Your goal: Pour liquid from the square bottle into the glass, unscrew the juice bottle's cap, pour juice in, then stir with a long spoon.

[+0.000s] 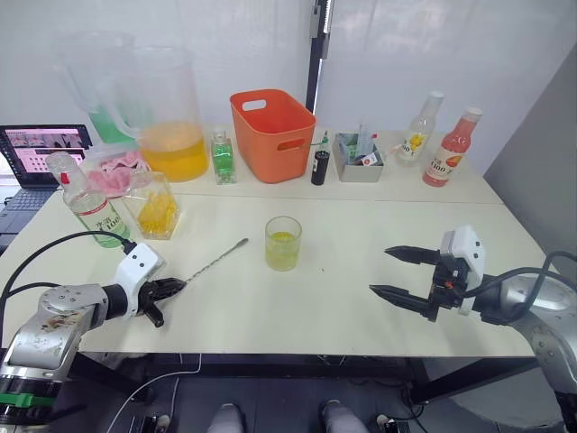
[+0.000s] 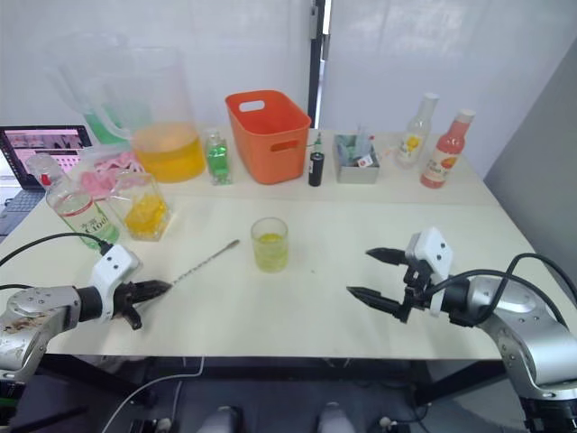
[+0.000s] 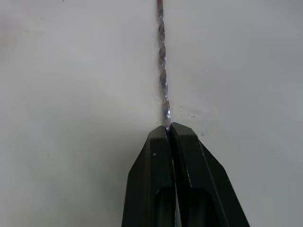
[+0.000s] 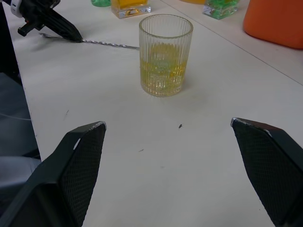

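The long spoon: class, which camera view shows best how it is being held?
The left wrist view: the left gripper has its fingers shut on the long spoon. The eye views show only the part beyond the fingers, lying on the table, pointing toward the glass. The right wrist view shows part of the stem.

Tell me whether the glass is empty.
Not empty: the glass stands upright with yellowish liquid filling its lower part.
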Available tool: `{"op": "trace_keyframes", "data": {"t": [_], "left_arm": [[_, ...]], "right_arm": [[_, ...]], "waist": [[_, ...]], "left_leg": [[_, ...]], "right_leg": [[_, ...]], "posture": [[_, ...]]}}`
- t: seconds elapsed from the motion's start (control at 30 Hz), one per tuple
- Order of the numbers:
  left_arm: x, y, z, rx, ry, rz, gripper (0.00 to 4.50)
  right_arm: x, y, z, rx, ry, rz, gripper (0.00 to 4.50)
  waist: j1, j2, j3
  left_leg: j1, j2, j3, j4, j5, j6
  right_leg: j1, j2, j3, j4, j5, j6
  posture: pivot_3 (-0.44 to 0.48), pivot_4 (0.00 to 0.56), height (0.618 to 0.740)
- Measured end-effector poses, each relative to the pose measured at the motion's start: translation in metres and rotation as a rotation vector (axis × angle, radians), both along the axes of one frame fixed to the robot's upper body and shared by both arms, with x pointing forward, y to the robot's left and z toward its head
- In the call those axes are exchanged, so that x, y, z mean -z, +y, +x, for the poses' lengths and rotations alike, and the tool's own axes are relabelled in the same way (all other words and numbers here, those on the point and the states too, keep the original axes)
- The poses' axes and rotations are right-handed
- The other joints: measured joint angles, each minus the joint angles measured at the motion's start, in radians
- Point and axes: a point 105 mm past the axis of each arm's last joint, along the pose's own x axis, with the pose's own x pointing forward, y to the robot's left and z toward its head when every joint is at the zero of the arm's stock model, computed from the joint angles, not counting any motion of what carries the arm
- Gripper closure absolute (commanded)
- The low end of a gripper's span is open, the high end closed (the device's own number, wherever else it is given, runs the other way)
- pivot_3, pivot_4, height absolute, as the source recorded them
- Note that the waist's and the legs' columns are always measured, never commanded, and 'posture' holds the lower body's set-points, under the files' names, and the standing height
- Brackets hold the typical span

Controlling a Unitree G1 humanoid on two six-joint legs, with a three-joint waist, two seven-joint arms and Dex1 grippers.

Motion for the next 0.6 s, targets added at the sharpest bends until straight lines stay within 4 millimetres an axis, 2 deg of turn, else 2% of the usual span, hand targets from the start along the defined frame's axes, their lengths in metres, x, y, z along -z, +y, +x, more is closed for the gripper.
{"op": "trace_keyframes", "data": {"t": [0.2,0.33,0.6], "left_arm": [[0.0,-0.001,0.011,0.037,0.004,0.026,2.55],[-0.002,0.004,0.007,0.053,0.049,0.037,1.26],[-0.009,0.008,0.002,0.083,0.14,0.173,1.26]], "right_arm": [[0.002,0.0,0.001,0.018,-0.004,0.004,0.0],[0.003,0.0,0.0,0.021,0.001,0.002,0.0],[0.001,0.004,-0.001,0.017,-0.014,0.006,0.0]], "waist": [[0.013,0.0,0.0],[0.01,0.0,0.0],[0.009,0.0,0.0]], "left_leg": [[0.0,-0.001,0.001,-0.001,0.0,0.0],[0.0,-0.001,0.001,-0.002,0.0,0.0],[0.001,-0.001,0.002,-0.003,0.0,0.0]], "right_leg": [[0.001,-0.001,0.0,0.002,0.001,0.001],[0.001,-0.001,0.0,0.003,0.001,0.002],[0.001,-0.001,0.0,0.002,0.0,0.002]], "posture": [[0.0,0.15,0.717],[0.0,0.15,0.717],[0.0,0.15,0.717]]}}
